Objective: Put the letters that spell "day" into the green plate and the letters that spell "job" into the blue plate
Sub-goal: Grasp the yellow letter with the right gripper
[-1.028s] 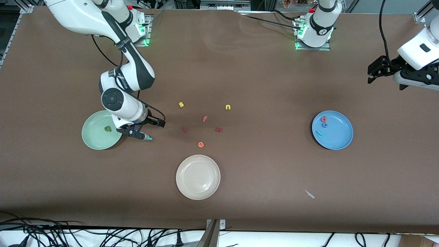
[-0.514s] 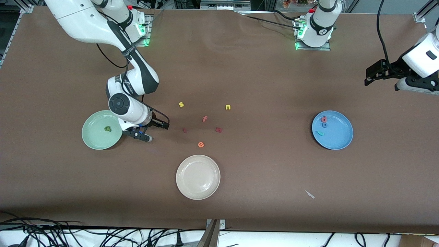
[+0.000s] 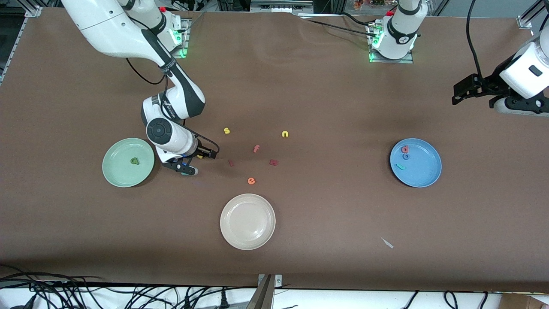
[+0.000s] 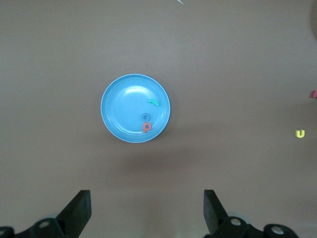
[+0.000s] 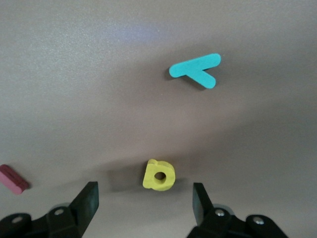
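Fingers of the right gripper [image 5: 143, 201] stand apart with nothing held, low over the table just beside the green plate [image 3: 116, 174], on the side toward the left arm's end. Between the two fingers lies the yellow a [image 5: 158, 175] on the brown table [image 3: 326, 214]; whether they touch it I cannot tell. The teal y [image 5: 195, 70] lies flat near the yellow a, apart from it, also outside the green plate. The olive-green d [image 3: 135, 161] lies in the green plate.

From the green plate toward the left arm's end lie loose letters: a yellow s [image 3: 227, 131], a yellow n [image 3: 285, 134], an orange f [image 3: 256, 149] and an orange e [image 3: 251, 181]. The cream-white plate [image 3: 247, 240] is nearer to the front camera than these letters.

At the left arm's end, well apart from the green plate, stands the blue plate [image 4: 115, 106]. In it lie the teal j [image 4: 154, 103], the blue o [image 4: 145, 117] and the red-orange b [image 4: 147, 127].

The left gripper [image 4: 147, 213] waits high above the table near the blue plate, its fingers wide open and empty.
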